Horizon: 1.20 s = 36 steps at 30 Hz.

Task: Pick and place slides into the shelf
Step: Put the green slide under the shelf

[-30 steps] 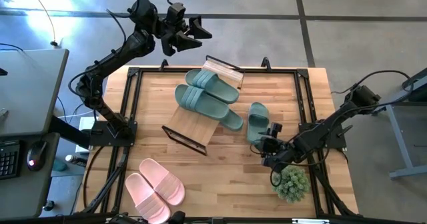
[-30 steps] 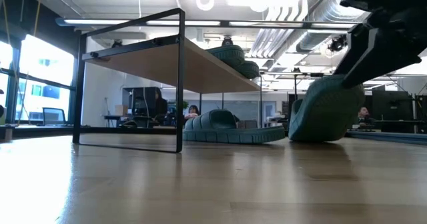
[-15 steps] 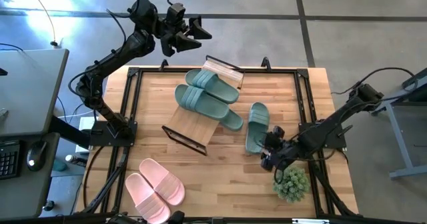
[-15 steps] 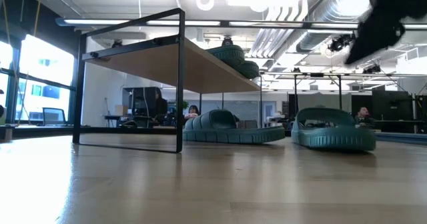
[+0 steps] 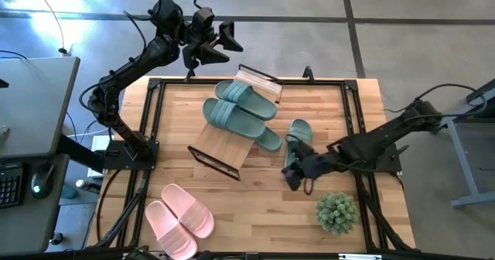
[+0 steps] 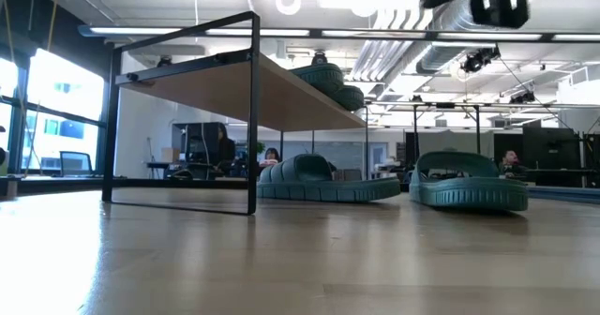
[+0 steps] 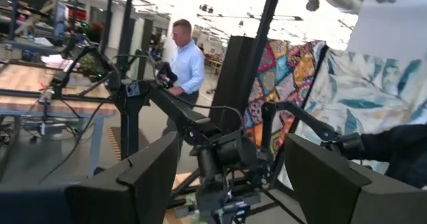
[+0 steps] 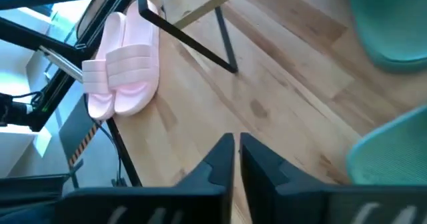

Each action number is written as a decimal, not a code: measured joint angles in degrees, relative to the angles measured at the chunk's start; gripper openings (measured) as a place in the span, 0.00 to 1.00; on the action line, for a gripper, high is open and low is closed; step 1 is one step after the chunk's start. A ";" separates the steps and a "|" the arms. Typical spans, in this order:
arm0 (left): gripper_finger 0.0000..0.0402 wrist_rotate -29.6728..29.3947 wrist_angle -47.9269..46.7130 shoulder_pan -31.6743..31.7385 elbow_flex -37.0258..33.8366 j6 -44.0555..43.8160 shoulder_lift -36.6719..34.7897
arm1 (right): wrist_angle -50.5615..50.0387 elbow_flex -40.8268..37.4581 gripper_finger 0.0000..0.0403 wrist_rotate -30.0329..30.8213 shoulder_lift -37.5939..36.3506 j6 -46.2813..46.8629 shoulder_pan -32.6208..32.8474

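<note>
The shelf (image 5: 220,144) stands mid-table with two green slides (image 5: 240,109) lying on its plank top. A third green slide (image 5: 267,140) lies on the table at the shelf's right side. A fourth green slide (image 5: 298,140) (image 6: 469,186) rests sole down farther right. My right gripper (image 5: 293,178) (image 8: 236,159) hangs shut above the table by that slide's near end, with nothing between its fingers. A pink pair of slides (image 5: 179,217) (image 8: 123,67) lies near the front left. My left gripper (image 5: 219,43) (image 7: 230,177) stands open, raised beyond the table's far edge.
A small potted plant (image 5: 337,212) stands near the front right, close to my right arm. Black frame rails (image 5: 155,136) run along the table's edges. Bare wood lies between the shelf and the pink pair. A person (image 7: 185,61) stands in the room beyond.
My right gripper has let go of the fourth green slide, which stood tipped up on its edge and has fallen flat onto its sole. The gripper has risen and gone toward the table's left edge.
</note>
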 joint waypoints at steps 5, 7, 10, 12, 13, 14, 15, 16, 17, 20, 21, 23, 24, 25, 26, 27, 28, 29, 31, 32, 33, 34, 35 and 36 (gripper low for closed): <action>0.63 2.85 0.00 -0.01 0.00 0.00 0.00 | 3.16 0.00 0.03 -3.19 8.37 1.52 -2.97; 0.63 3.38 0.00 -0.01 0.00 0.00 0.00 | 3.16 -0.03 0.01 -3.51 11.71 2.33 -3.54; 0.63 3.69 0.00 0.01 0.00 0.00 0.00 | 2.43 0.26 0.01 -3.24 15.92 4.27 -3.78; 0.63 3.69 0.00 0.01 0.00 0.00 0.00 | 0.45 1.85 0.00 -3.05 18.39 4.58 -3.78; 0.63 3.69 0.00 0.00 0.00 0.00 0.00 | -1.47 2.94 0.00 -2.93 19.57 4.63 -3.76; 0.63 3.69 0.00 0.00 0.00 0.00 0.00 | -4.18 4.29 0.00 -2.89 20.81 4.81 -3.76; 0.63 3.69 0.00 0.00 0.00 0.00 0.00 | -7.02 5.69 0.00 -2.87 22.16 4.80 -3.76; 0.63 3.69 0.00 0.00 0.00 0.00 0.00 | -10.02 7.10 0.00 -2.88 23.48 4.80 -3.76; 0.63 3.69 0.00 -0.01 0.00 0.00 0.00 | -13.13 8.63 0.00 -2.90 24.77 4.81 -3.77; 0.63 3.69 0.00 0.01 0.00 0.23 0.00 | -19.32 12.45 0.00 -3.08 28.15 4.74 -3.78; 0.63 3.69 0.00 0.00 0.00 0.28 0.00 | -20.12 13.21 0.00 -3.43 29.07 3.81 -3.78; 0.63 3.69 0.00 -0.01 0.00 0.31 0.00 | -19.62 14.39 0.00 -4.23 30.43 2.44 -3.80; 0.63 3.69 0.00 0.00 0.00 0.31 0.00 | -19.08 14.83 0.00 -4.52 30.87 2.37 -3.78; 0.63 3.69 0.00 0.01 0.00 0.33 0.00 | -18.34 15.09 0.00 -4.54 31.16 2.20 -3.78; 0.63 3.69 0.00 0.01 0.00 0.35 0.00 | -17.52 15.30 0.00 -4.68 31.36 2.08 -3.80; 0.63 3.69 0.00 0.01 0.00 0.39 0.00 | -16.79 15.32 0.00 -4.74 31.44 1.98 -3.81; 0.63 3.69 0.00 0.01 0.00 0.42 0.00 | -16.83 15.32 0.00 -4.74 31.46 2.07 -3.90; 0.63 3.69 0.01 0.01 0.00 0.44 0.00 | -17.21 15.26 0.00 -4.76 31.46 2.63 -4.01; 0.63 3.69 0.00 0.00 0.00 0.44 0.00 | -17.53 14.49 0.00 -5.36 31.43 3.53 -4.18; 0.63 3.69 0.00 0.00 0.00 0.44 0.00 | -18.05 14.03 0.00 -5.99 31.46 3.77 -4.27; 0.63 3.69 0.00 0.01 0.00 0.44 0.00 | -17.74 13.38 0.00 -6.84 31.43 4.02 -4.43; 0.63 3.69 0.02 0.01 0.00 0.44 0.00 | -16.41 12.53 0.00 -7.94 31.43 4.12 -4.54; 0.63 3.69 0.01 0.00 0.00 0.44 0.00 | -15.03 11.63 0.00 -8.69 31.43 4.12 -4.64; 0.63 3.69 0.02 -0.01 0.00 0.44 0.00 | -14.27 10.94 0.00 -8.95 31.45 4.14 -4.72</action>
